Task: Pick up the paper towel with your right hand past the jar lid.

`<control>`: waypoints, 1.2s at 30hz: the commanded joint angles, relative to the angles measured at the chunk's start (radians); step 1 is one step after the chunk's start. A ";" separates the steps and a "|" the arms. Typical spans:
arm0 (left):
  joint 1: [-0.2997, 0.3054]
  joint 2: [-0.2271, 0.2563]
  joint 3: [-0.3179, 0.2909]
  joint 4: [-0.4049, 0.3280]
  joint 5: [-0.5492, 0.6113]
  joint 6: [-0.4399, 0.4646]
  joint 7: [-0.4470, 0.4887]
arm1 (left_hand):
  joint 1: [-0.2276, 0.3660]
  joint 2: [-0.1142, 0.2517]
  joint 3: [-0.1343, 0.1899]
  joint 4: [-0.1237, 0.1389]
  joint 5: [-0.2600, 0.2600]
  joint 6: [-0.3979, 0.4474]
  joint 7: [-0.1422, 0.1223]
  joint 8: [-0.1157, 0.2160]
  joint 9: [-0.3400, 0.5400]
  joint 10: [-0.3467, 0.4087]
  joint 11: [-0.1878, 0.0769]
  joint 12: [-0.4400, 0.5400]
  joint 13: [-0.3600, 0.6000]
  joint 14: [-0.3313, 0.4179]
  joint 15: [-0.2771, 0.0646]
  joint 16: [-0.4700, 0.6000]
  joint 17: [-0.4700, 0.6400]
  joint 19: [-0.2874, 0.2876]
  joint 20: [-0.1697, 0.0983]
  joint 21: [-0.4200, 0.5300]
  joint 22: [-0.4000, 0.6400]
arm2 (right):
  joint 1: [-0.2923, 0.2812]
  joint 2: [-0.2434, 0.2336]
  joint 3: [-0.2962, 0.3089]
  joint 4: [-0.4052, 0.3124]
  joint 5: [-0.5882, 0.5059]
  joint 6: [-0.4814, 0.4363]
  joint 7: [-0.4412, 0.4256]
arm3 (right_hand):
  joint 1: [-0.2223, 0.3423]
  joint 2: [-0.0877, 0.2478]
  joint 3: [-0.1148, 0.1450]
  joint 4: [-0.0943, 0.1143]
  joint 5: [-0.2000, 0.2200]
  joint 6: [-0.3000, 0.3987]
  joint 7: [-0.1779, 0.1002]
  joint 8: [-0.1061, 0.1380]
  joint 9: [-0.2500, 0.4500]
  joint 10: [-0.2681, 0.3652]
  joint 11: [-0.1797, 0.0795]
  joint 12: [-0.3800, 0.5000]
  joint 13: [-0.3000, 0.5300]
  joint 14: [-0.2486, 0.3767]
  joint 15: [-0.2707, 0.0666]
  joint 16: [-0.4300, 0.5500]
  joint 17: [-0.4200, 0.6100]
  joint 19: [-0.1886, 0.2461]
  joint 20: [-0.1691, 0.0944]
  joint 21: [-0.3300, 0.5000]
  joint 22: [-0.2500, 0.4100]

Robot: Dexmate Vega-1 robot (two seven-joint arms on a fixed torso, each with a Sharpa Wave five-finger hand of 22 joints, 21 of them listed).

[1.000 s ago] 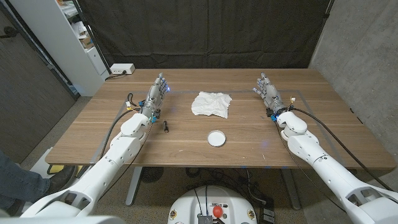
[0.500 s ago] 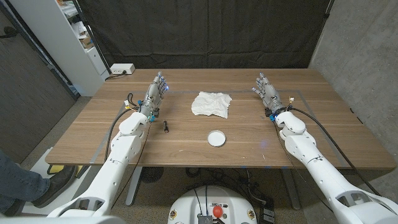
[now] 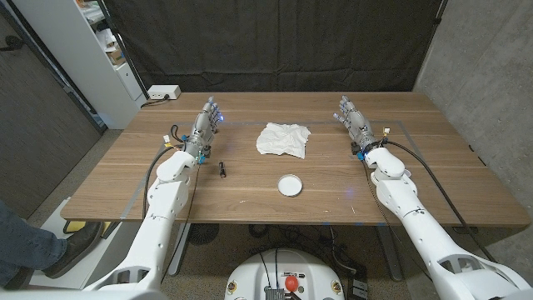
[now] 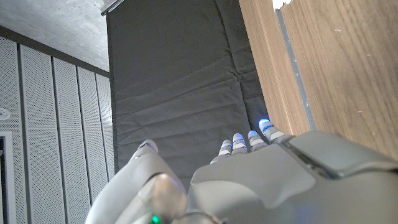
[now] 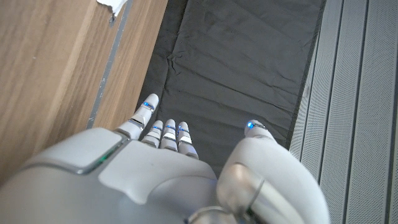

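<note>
1. Paper towel (image 3: pixel 283 139): white, crumpled, lying on the wooden tabletop (image 3: pixel 433 179) toward its far middle, between the two arms and touched by neither.
2. Jar lid (image 3: pixel 290 184): white, round, lying on the tabletop nearer the robot than the paper towel, apart from it.
3. Right robot hand (image 3: pixel 354 125): at the far right of the tabletop, well to the right of the paper towel; fingers extended and slightly apart, holding nothing. In the right wrist view (image 5: pixel 168 180) its fingertips (image 5: pixel 166 129) reach toward the black curtain with nothing between them.
4. Left robot hand (image 3: pixel 206 127): at the far left of the tabletop, well to the left of the paper towel; fingers extended, holding nothing. The left wrist view (image 4: pixel 249 180) shows the same.
5. Small dark object (image 3: pixel 222 170): lying on the tabletop just beside the left forearm; too small to identify.
6. White box (image 3: pixel 162 92): at the far left corner, on the tabletop.
7. Black curtain (image 3: pixel 275 42): behind the tabletop.
</note>
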 commanded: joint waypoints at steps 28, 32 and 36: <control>0.019 -0.053 -0.072 -0.048 0.056 0.038 -0.066 | 0.012 0.013 0.006 -0.008 -0.004 0.002 0.000 0.005 0.002 -0.026 0.001 0.009 -0.003 -0.066 0.005 0.005 0.004 -0.155 0.012 -0.016 0.004 | -0.003 0.059 0.015 -0.024 -0.073 0.104 0.073 | 0.032 0.001 0.001 -0.020 0.003 0.008 -0.010 0.008 -0.007 0.017 -0.003 -0.012 0.006 0.043 0.006 0.010 -0.004 0.057 -0.010 -0.015 0.002; 0.021 -0.054 -0.073 -0.050 0.055 0.038 -0.068 | 0.013 0.014 0.006 -0.010 -0.006 0.005 -0.001 0.005 0.002 -0.024 0.002 0.010 -0.004 -0.061 0.006 0.006 0.004 -0.143 0.016 -0.015 0.004 | -0.001 0.062 0.016 -0.018 -0.073 0.116 0.077 | 0.034 0.002 0.001 -0.022 0.003 0.008 -0.011 0.008 -0.008 0.018 -0.002 -0.013 0.006 0.044 0.006 0.009 -0.005 0.059 -0.008 -0.018 0.002; 0.022 -0.053 -0.072 -0.052 0.057 0.039 -0.069 | 0.013 0.015 0.005 -0.011 -0.007 0.007 -0.002 0.005 0.002 -0.021 0.004 0.010 -0.005 -0.052 0.007 0.009 0.005 -0.134 0.015 -0.015 0.004 | 0.000 0.059 0.014 -0.017 -0.079 0.130 0.084 | 0.037 0.003 0.002 -0.024 0.003 0.008 -0.011 0.007 -0.008 0.019 -0.001 -0.014 0.006 0.046 0.007 0.009 -0.005 0.062 -0.008 -0.020 0.002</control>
